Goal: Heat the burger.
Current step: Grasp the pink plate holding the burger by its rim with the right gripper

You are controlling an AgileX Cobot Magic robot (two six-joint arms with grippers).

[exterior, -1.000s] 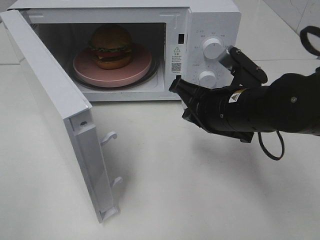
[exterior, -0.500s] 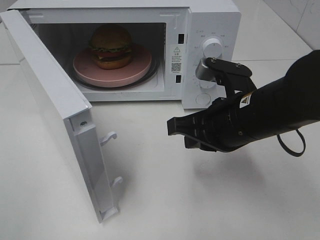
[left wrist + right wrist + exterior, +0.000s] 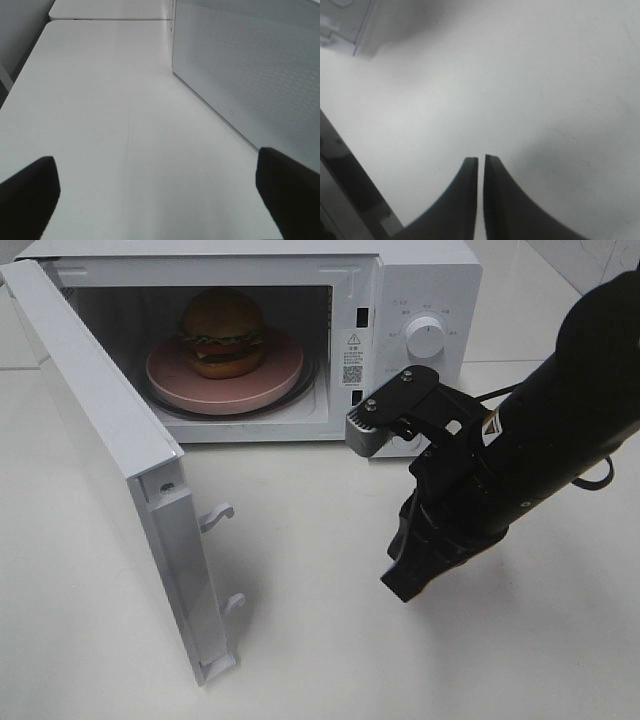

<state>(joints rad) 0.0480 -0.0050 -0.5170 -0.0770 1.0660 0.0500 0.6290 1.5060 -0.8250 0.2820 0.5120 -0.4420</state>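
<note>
— What colour is the boxy metal microwave point(image 3: 430, 285)?
— White; its perforated side panel point(image 3: 250, 75) is finely dotted.
— Inside?
— A round pink plate point(image 3: 285, 370) and a glossy golden-brown burger point(image 3: 222, 332), banded green, red, yellow.
— At five o'clock?
— The black right gripper point(image 3: 402, 585).

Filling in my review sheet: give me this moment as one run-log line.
burger: on pink plate inside microwave | door: open | right gripper: nearly shut, empty, over table | left gripper: open, empty

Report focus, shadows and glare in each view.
Exterior high: sharp, evenly lit; the burger sits in the dimmer microwave cavity, faint shadow on the table beside its door. Left wrist: left gripper is two dark blurs. Right wrist: right gripper edges soft, grey shadow patches on the table.
</note>
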